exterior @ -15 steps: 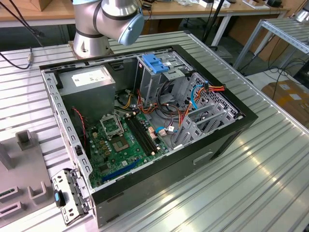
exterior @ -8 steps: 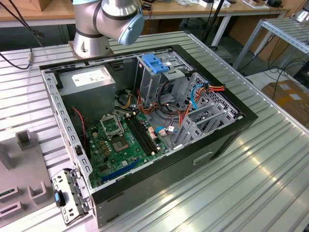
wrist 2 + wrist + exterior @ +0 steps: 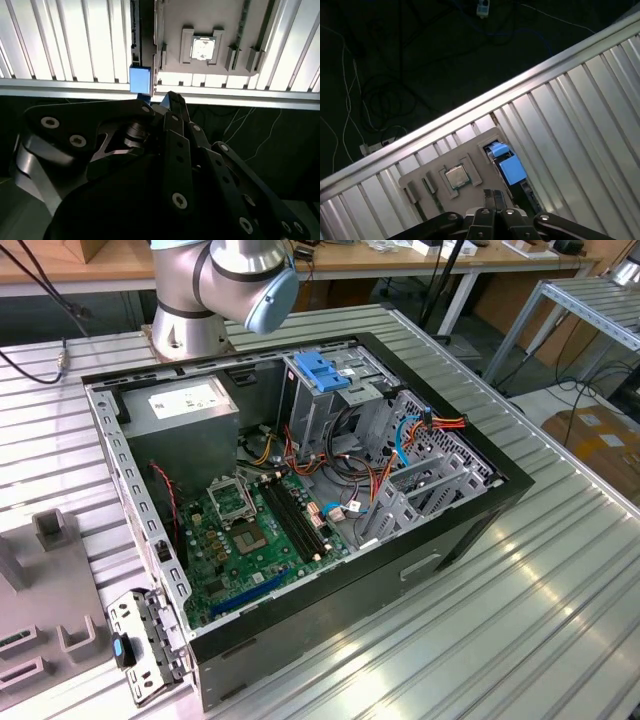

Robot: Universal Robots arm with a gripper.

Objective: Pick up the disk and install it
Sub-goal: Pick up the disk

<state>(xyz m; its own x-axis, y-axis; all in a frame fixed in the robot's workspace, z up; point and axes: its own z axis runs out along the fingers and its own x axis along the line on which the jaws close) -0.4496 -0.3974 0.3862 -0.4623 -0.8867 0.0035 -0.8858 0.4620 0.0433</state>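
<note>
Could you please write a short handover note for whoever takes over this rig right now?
Gripper: shut and empty, poised by the grey plate, short of the disk.
Disk: on edge in a slot at the plate's side, next to the processor chip.
Done: nothing that shows; the disk is not yet picked up.
Left: the pick-up, then the install in the open computer case.

Table [image 3: 520, 620] — shiny ribbed alu; disk [image 3: 512, 170] rail plastic.

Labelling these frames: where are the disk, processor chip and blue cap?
disk [image 3: 511, 170], first wrist view, blue side rail.
processor chip [image 3: 455, 176], first wrist view, centre of its lid.
blue cap [image 3: 322, 372], exterior view, its top face.
</note>
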